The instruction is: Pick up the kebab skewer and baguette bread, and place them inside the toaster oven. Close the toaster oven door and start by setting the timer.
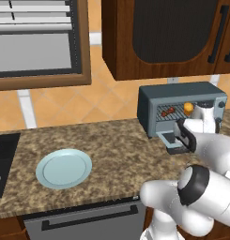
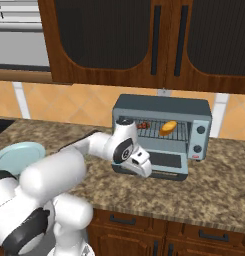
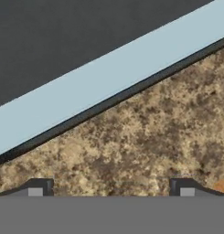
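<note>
Blue-grey toaster oven (image 2: 164, 106), speckled-brown counter (image 2: 214, 185)

Speckled brown granite counter (image 1: 111, 140) carries a pale blue plate (image 1: 64, 168) toward its left and the toaster oven (image 2: 161, 131) at the back right; its door (image 2: 164, 162) lies lowered over the counter.

No text, label, brand, number or sign can be read anywhere in these pictures. The toaster oven's (image 2: 162, 134) light control panel (image 2: 200, 136), at the 3 o'clock end of its front, carries round knobs and a small red mark at its 6 o'clock end, but no lettering or numerals can be made out around them; they are too small to tell. The toaster oven door (image 3: 109, 73), seen close in the hand view, is plain dark glass with a bare blue-grey frame.
</note>
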Robot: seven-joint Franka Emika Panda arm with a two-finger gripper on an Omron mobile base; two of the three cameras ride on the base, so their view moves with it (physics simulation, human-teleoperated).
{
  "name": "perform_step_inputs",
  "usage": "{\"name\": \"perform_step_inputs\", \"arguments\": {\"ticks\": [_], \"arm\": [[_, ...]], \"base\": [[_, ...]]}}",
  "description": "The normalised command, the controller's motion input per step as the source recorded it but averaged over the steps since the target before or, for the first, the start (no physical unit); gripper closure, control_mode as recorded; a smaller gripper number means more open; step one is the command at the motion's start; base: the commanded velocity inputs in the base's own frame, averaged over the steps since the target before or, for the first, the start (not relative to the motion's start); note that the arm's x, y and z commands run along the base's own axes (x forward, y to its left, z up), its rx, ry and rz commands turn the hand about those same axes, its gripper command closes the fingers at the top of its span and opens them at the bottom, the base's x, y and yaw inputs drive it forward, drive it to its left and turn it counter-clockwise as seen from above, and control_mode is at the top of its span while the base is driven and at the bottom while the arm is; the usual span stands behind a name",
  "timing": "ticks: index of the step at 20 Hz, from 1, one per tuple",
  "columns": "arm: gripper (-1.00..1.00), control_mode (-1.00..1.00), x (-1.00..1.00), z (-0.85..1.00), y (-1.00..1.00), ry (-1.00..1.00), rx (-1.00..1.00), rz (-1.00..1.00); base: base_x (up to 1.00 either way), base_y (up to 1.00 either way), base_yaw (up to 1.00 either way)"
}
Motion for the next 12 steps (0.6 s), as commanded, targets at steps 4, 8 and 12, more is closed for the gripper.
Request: {"name": "perform_step_inputs", "arguments": {"ticks": [4, 8, 12], "arm": [[-1.0, -1.0, -0.44, -0.2, 0.44, 0.02, 0.0, 0.19], [-1.0, -1.0, 0.09, -0.22, 0.52, 0.01, 0.0, 0.11], [-1.0, -1.0, 0.18, -0.41, 0.47, 0.01, 0.0, 0.07]], "base": [[0.0, 0.0, 0.0], [0.0, 0.0, 0.0], [0.0, 0.0, 0.0]]}}
